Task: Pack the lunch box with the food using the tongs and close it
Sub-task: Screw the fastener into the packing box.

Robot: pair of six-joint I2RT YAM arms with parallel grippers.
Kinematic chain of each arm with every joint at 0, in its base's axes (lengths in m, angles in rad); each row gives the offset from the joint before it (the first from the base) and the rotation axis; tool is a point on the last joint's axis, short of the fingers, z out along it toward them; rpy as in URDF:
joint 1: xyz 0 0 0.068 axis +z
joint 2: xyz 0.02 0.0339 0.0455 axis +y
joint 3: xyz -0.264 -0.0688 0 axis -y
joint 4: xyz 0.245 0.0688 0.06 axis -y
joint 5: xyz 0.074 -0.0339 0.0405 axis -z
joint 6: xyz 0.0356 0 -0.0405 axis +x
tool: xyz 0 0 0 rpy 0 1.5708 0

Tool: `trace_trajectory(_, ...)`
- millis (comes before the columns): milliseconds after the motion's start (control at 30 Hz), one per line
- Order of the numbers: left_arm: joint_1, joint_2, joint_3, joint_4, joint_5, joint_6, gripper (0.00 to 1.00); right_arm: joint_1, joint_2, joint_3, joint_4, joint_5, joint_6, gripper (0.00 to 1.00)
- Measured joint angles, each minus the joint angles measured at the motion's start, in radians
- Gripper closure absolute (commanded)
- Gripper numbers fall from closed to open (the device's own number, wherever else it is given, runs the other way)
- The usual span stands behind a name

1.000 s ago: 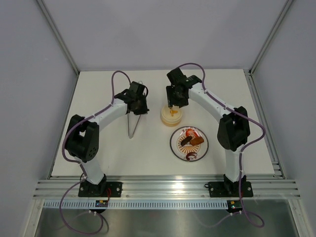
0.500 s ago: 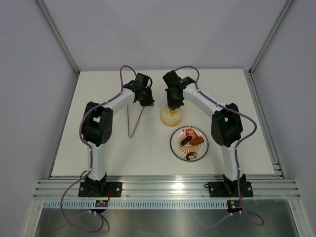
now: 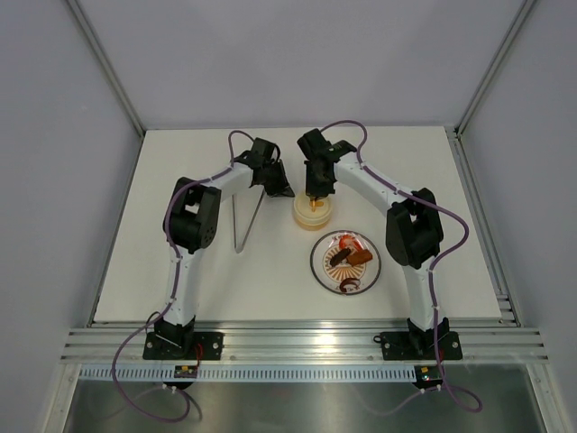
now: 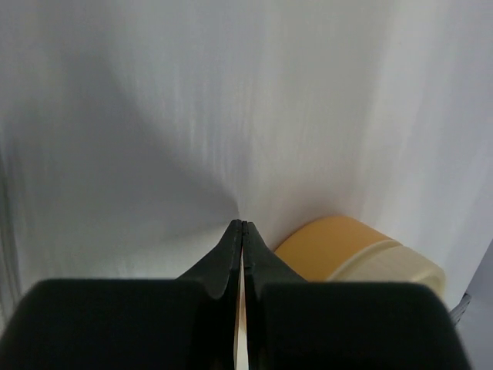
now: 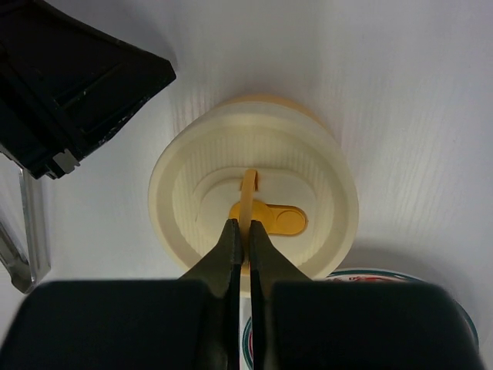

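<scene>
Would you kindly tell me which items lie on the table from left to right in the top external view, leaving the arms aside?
tongs → lunch box → plate

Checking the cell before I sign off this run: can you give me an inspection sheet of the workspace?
Surface: white table, no spills seen.
Job's things: lunch box with lid on; tongs lying on the table left of it; food on the plate.
Clutter: nothing seen.
Grippers: left gripper shut, holding nothing; right gripper shut on the lid tab.
Cables: purple cables along both arms.
Surroundings: grey walls, metal rail at near edge.
</scene>
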Motion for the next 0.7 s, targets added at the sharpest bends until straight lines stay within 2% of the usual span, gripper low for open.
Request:
trace_trajectory(333, -0.017, -0.04, -0.133, 0.132, 0.076, -0.039, 1.0, -0.003, -0.006, -0.023, 0.026, 0.017, 0.098, 1.0)
trace_trajectory(700, -0.026, -0.148, -0.334, 0.271, 0.055, -0.063, 1.0, -0.016, -0.033, -0.072, 0.052, 0.015, 0.173, 1.0)
